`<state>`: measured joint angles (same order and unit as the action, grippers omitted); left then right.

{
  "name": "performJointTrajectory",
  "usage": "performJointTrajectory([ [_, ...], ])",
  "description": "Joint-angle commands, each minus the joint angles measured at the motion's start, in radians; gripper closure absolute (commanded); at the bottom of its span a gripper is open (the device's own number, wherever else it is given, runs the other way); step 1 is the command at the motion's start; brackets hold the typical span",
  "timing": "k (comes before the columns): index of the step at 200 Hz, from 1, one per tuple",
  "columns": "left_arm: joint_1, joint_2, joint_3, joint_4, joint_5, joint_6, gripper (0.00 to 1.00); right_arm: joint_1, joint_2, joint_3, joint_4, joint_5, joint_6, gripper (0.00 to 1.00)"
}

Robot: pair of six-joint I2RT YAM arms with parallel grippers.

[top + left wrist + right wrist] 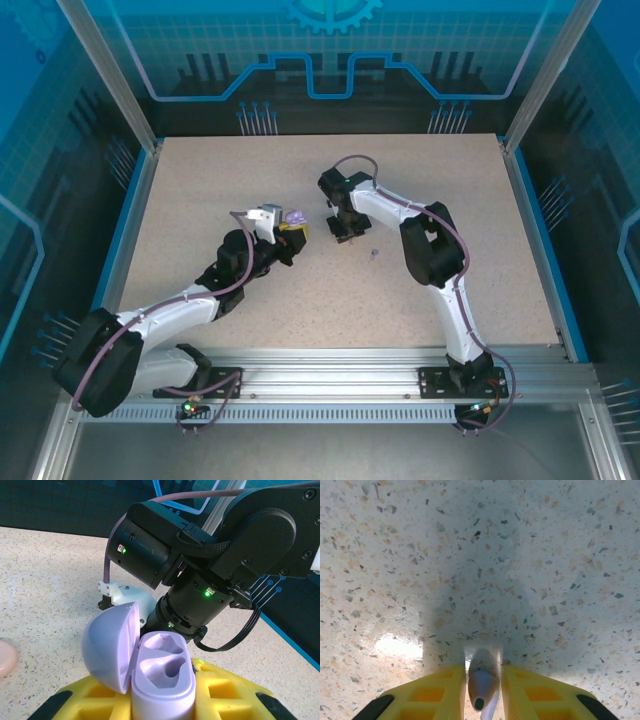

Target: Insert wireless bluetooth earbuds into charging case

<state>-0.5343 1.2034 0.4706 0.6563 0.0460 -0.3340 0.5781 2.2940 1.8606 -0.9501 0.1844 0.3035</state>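
One lavender earbud (482, 687) is between the closing jaws of the right gripper (483, 671); the left gripper (162, 705) clamps the open charging case (165, 667) just leftward.

You won't find any readable words, numbers or brand marks here. The back panel (420, 40) carries a gear emblem (332, 12) and circuit-style lines, no lettering.

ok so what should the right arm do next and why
Probably finish closing the right gripper, then lift it a little and carry it toward the left arm. Its jaws are still closing on a pale earbud, low over the tabletop. The left gripper holds the lavender case with its lid open and both wells empty, ready to take it.
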Motion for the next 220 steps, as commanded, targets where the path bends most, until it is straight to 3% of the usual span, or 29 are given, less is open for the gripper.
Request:
performJointTrajectory([
  [1,-0.006,-0.012,0.031,0.006,0.02,0.008,1.0,0.009,0.027,0.016,-0.033,0.017,-0.009,0.81],
  [60,-0.007,-0.007,0.025,0.006,0.021,0.01,1.0,0.014,-0.025,-0.001,-0.017,0.007,0.0,1.0],
  [91,-0.006,0.006,-0.017,0.055,0.008,0.023,1.0,0.011,-0.093,-0.03,0.012,-0.017,0.018,1.0],
  [133,-0.007,0.088,-0.107,0.243,0.017,0.111,1.0,0.01,-0.202,-0.098,0.053,-0.054,0.042,1.0],
  [220,-0.007,0.294,-0.053,0.398,0.069,0.129,1.0,0.012,-0.51,-0.241,0.148,-0.125,0.082,1.0],
])
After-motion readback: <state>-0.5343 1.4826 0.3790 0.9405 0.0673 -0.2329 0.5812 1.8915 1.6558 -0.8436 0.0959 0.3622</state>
